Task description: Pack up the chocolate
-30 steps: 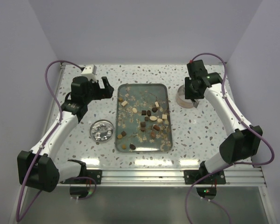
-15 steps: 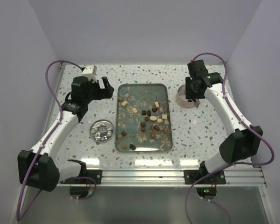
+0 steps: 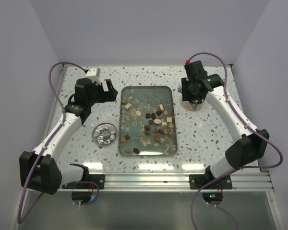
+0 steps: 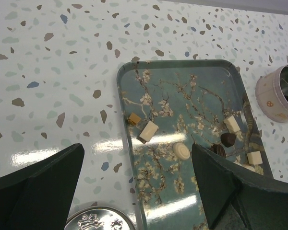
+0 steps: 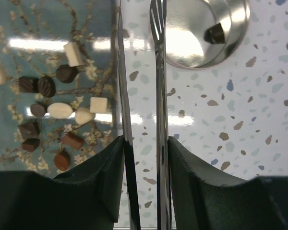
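The chocolate (image 3: 153,122), dark brown and cream pieces, lies scattered on a blue-green flowered tray (image 3: 121,120); the pieces show in the left wrist view (image 4: 181,151) and the right wrist view (image 5: 60,110) too. My right gripper (image 3: 192,93) is shut on metal tongs (image 5: 158,72) and hangs over the left side of a round pink tin (image 3: 194,105). The tong blades stand apart with nothing between them. The tin (image 5: 201,28) holds one dark piece (image 5: 214,33). My left gripper (image 3: 110,93) is open and empty, above the table left of the tray's far corner.
A round silver lid (image 3: 106,134) with shiny silver pieces lies left of the tray; its rim shows in the left wrist view (image 4: 98,223). Pale blossoms are printed on the tray. Walls close in the speckled table on three sides.
My right gripper has moved left with the tongs, from over the tin toward the tray's right edge. The left arm has barely moved.
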